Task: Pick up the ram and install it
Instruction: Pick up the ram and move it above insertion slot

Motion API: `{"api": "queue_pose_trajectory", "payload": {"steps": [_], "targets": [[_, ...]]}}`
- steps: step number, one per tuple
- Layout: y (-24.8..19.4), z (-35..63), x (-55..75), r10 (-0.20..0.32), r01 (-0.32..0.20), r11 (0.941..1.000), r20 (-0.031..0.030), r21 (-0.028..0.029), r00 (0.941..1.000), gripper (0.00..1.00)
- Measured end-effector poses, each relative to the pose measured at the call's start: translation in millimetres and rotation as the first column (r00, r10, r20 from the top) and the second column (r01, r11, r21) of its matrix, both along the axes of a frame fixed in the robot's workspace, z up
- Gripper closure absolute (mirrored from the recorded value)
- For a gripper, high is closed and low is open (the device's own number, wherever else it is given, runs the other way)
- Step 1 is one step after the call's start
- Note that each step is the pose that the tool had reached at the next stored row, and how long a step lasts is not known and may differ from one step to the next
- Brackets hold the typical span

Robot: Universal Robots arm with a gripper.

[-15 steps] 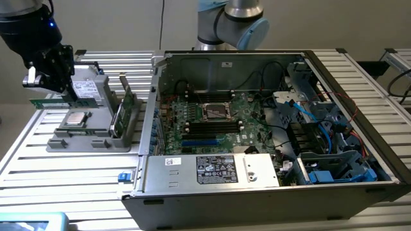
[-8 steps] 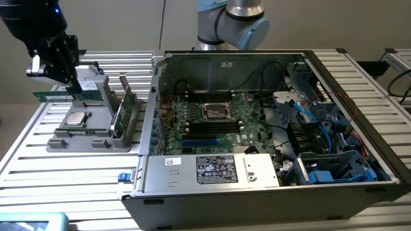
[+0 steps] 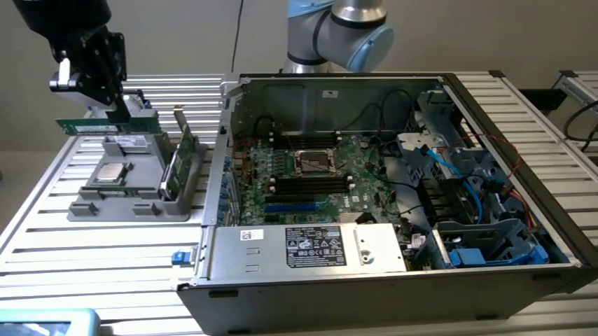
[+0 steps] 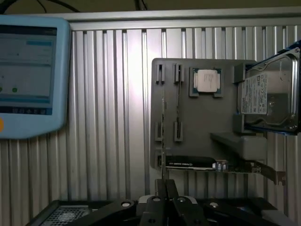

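Observation:
In the exterior view my black gripper (image 3: 120, 114) hangs at the far left, above the grey parts tray (image 3: 94, 206). It is shut on the ram (image 3: 92, 126), a slim green stick held level high over the tray's front end. In the wrist view the ram (image 4: 163, 150) shows edge-on as a thin dark line rising from my shut fingertips (image 4: 164, 186). The open computer case (image 3: 280, 280) lies to the exterior view's right, its motherboard (image 3: 360, 157) facing up with long black slots (image 3: 309, 183) beside the processor socket (image 3: 316, 162).
The tray also holds a silver processor (image 3: 112, 172) (image 4: 207, 80), a taller green card standing upright (image 3: 182, 150), a graphics card (image 4: 197, 163) and a hard drive (image 4: 268, 96). A blue-framed screen (image 4: 28, 70) lies on the slatted table. Cables and drive cages (image 3: 486, 245) crowd the case's right side.

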State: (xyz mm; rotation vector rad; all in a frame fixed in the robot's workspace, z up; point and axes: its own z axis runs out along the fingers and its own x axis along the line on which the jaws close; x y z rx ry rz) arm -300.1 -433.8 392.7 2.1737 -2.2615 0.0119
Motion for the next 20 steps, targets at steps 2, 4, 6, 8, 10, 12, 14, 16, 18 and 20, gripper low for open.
{"api": "queue_pose_trajectory", "payload": {"steps": [2, 4, 6, 8, 10, 12, 14, 16, 18, 20], "targets": [[-0.2, 5.6, 6.4, 0.0, 0.0, 1.0, -0.0003, 0.0, 1.0, 0.88], [-0.2, 11.3, 13.7, 0.0, 0.0, 1.0, -0.0006, 0.0002, 1.0, 0.88], [-0.2, 15.9, 21.1, 0.001, -0.001, 1.0, -0.0012, 0.0001, 1.0, 0.88], [-0.2, 18.4, 29.9, 0.001, -0.001, 1.0, -0.0017, 0.0, 1.0, 0.88], [-0.2, 19.5, 39.0, 0.001, -0.001, 1.0, -0.002, 0.0001, 1.0, 0.88], [-0.2, 20.5, 48.0, 0.001, -0.001, 1.0, -0.0021, 0.0001, 1.0, 0.88], [-0.2, 21.4, 57.0, 0.001, -0.001, 1.0, -0.0023, 0.0001, 1.0, 0.88], [-0.2, 22.4, 66.0, 0.002, -0.002, 1.0, -0.0026, 0.0001, 1.0, 0.88], [-0.2, 23.1, 75.4, 0.002, -0.002, 1.0, -0.0028, 0.0, 1.0, 0.88], [-0.2, 23.5, 84.4, 0.002, -0.002, 1.0, -0.0031, 0.0001, 1.0, 0.88]]}}
